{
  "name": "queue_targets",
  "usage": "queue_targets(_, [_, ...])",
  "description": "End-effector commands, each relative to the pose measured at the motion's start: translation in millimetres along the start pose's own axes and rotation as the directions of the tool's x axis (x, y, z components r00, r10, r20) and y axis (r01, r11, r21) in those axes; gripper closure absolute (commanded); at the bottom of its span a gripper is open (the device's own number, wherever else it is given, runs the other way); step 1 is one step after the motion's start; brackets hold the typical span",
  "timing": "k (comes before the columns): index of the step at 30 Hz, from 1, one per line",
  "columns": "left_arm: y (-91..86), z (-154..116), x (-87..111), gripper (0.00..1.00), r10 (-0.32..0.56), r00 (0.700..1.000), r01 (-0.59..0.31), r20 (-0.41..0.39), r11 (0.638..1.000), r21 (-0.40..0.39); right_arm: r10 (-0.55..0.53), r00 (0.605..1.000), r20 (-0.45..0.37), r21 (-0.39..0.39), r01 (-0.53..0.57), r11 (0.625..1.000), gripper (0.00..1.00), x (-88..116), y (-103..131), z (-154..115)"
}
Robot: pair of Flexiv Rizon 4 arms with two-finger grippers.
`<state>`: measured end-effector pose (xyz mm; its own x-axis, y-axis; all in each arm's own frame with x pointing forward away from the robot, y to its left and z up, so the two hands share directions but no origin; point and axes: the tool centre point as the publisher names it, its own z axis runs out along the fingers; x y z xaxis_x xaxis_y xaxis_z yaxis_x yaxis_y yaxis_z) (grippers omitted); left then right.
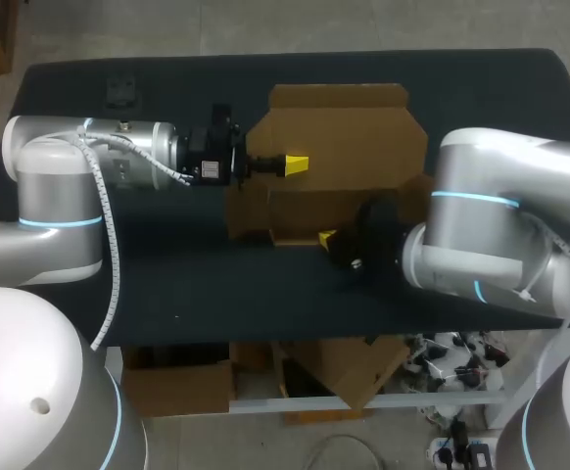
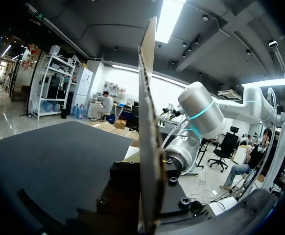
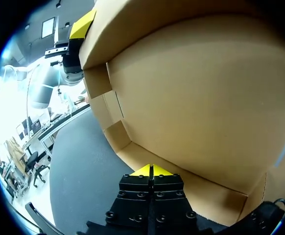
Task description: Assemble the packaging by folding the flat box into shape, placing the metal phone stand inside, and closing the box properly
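Left gripper (image 1: 297,164), upper centre, clamps a box (image 1: 339,122) panel; right gripper (image 1: 326,238), centre, has fingertips (image 3: 142,171) pressed together.

Overhead view, wrist close-ups sharing box (image 1: 339,137)

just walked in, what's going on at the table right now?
Mid-fold. The left gripper is shut on the edge of a raised panel of the cardboard box. The right gripper, fingers shut on nothing, sits at the box's near wall. The box is open and only partly shaped; nothing shows inside it. A small dark object lies near the table's far left corner; I cannot tell if it is the stand.
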<state>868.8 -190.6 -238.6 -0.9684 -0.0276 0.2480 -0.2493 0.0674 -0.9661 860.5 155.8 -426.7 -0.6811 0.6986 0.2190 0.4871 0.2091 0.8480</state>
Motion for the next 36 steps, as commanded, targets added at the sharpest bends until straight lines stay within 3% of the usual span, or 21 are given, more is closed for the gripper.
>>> queue_targets(1, [3.9,-0.5,-1.5,1.0,-0.001,1.0,0.001,-0.006,1.0,-0.004,-0.001,1.0,0.011,-0.001,0.001,1.0,1.0,2.6,-1.3,5.6])
queue_targets(36, [5.4,-1.1,-2.5,1.0,0.0,1.0,0.0,-0.007,1.0,-0.01,0.001,1.0,0.008,0.004,-0.001,1.0,1.0,2.1,-1.6,6.6])
